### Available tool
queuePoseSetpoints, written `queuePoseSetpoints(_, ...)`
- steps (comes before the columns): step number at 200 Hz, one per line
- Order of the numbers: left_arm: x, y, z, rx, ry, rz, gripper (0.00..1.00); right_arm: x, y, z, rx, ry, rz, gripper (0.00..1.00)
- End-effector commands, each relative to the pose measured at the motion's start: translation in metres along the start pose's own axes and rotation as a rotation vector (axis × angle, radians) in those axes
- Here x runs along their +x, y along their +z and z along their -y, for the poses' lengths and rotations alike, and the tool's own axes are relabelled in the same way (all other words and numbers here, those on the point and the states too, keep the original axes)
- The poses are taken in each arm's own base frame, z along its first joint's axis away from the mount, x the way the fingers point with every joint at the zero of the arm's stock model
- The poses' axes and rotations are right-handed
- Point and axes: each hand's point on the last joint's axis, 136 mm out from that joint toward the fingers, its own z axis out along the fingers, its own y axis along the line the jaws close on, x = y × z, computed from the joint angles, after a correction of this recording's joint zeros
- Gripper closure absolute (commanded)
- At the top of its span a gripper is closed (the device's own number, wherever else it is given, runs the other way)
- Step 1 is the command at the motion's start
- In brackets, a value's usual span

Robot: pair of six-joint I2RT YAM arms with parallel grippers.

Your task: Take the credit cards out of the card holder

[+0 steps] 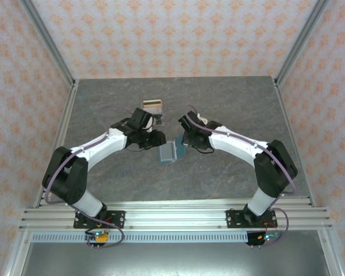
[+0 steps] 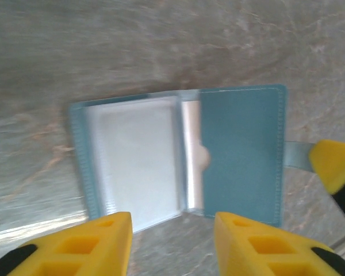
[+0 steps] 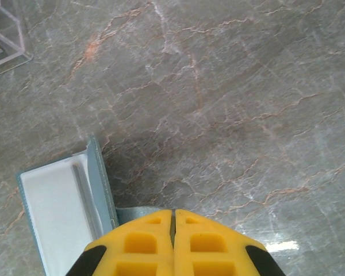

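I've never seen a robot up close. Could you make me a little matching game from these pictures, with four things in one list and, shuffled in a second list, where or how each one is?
Things:
1. blue-grey fold-out card holder
2. left pincer
3. right pincer
4. tan card with dark stripes

States:
A. yellow fingers pressed together on the side tab
B. farther back on the grey marbled table than both pincers
C. lying spread open, inside facing up
D. yellow fingers apart, over the holder

Pairs: 1-C, 2-D, 3-A, 4-B
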Motion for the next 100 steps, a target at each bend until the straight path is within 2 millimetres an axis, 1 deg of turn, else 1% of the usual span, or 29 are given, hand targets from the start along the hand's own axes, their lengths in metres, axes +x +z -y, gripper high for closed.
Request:
queuePoseSetpoints(1,-0.007,0.014,0.025,0.034,0.036,0.007,0.63,0.002,0.009,0.015,0.031,-0.029,-0.005,0.96)
queuePoseSetpoints(28,-0.011,0.038,0.037,0.042,0.024,-0.019,0.72,0.000,0.012,0.020,0.012,-0.030,-0.034,0.96)
queuePoseSetpoints(48,-0.017,0.055,0.043,0.033,0.031,-0.052,0.79,0.005,0.015,0.022,-0.001,-0.035,-0.068,0.95)
queuePoseSetpoints(66,-0.021,0.067,0.048,0.033,0.037,-0.056,0.81,0.011,0.018,0.024,-0.009,-0.031,-0.092,0.93)
queuePoseSetpoints(73,-0.023,0.068,0.053,0.038,0.047,-0.049,0.82,0.013,0.018,0.025,-0.009,-0.030,-0.098,0.92)
queuePoseSetpoints(75,-0.021,0.075,0.048,0.024,0.042,-0.062,0.82,0.013,0.018,0.025,-0.008,-0.030,-0.099,0.92)
queuePoseSetpoints(78,-0.019,0.080,0.046,0.016,0.040,-0.070,0.82,0.013,0.018,0.025,-0.009,-0.028,-0.098,0.91)
queuePoseSetpoints(91,-0.018,0.088,0.045,0.003,0.039,-0.088,0.84,0.013,0.014,0.027,-0.006,-0.020,-0.091,0.88)
queuePoseSetpoints(100,-0.016,0.094,0.044,-0.009,0.039,-0.104,0.85,0.008,0.008,0.033,0.018,-0.002,-0.063,0.84)
